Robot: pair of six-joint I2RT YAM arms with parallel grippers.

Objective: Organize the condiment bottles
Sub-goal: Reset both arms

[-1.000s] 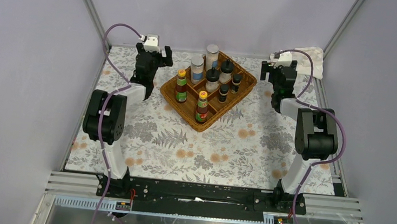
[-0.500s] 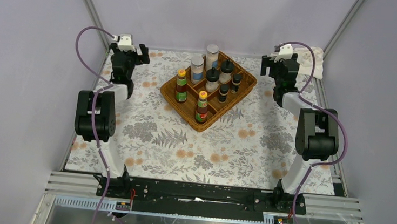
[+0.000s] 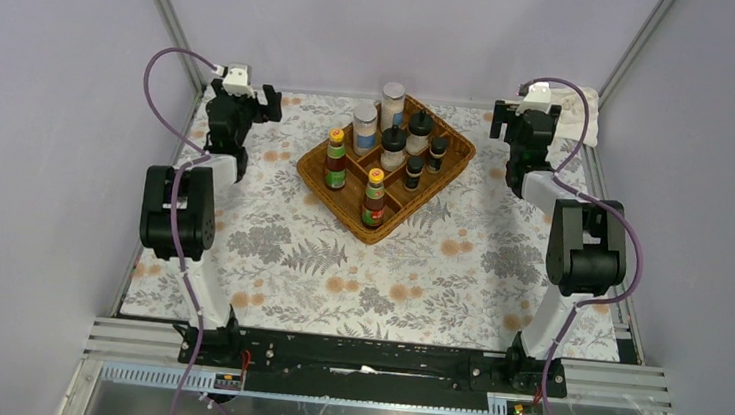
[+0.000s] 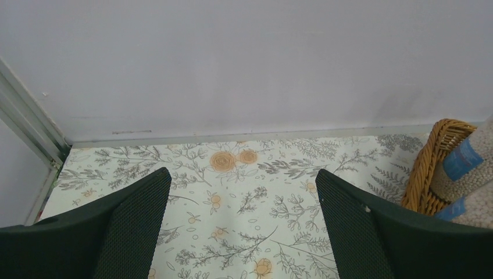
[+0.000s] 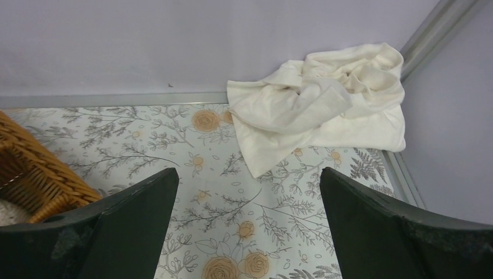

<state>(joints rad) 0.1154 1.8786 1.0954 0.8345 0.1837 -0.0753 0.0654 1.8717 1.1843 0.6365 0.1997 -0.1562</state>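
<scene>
The table (image 3: 318,273), with the condiment bottles (image 3: 393,150) standing between the two grippers. We found all the bottles upright, long axes vertical, inside the wicker tray (image 3: 443,176), which sat turned corner-on at the middle of the far edge: the two sauce bottles (image 3: 336,160) in the compartments along its near-left side, the two shakers (image 3: 364,129) toward its far corner, and the dark jars (image 3: 418,132) along its right-hand side. The left gripper (image 4: 242,174) hung near the far left corner, jaws spread wide with only bare table between them; from it the bottles lay to the right. The right gripper (image 5: 249,171) hung toward the far right corner, jaws likewise wide apart and holding nothing; from it the bottles lay to the left, with a crumpled cloth (image 5: 325,110) ahead in the corner. We judged the two grippers about equally far from the tray, the left nearer the sauce bottles and shakers, the right nearer the dark jars. Since both grippers pointed past the tray toward the far edge, we judged that any further pick would call first for a turn inward, then a descent over an upright cap; the sorting itself looked largely done
</scene>
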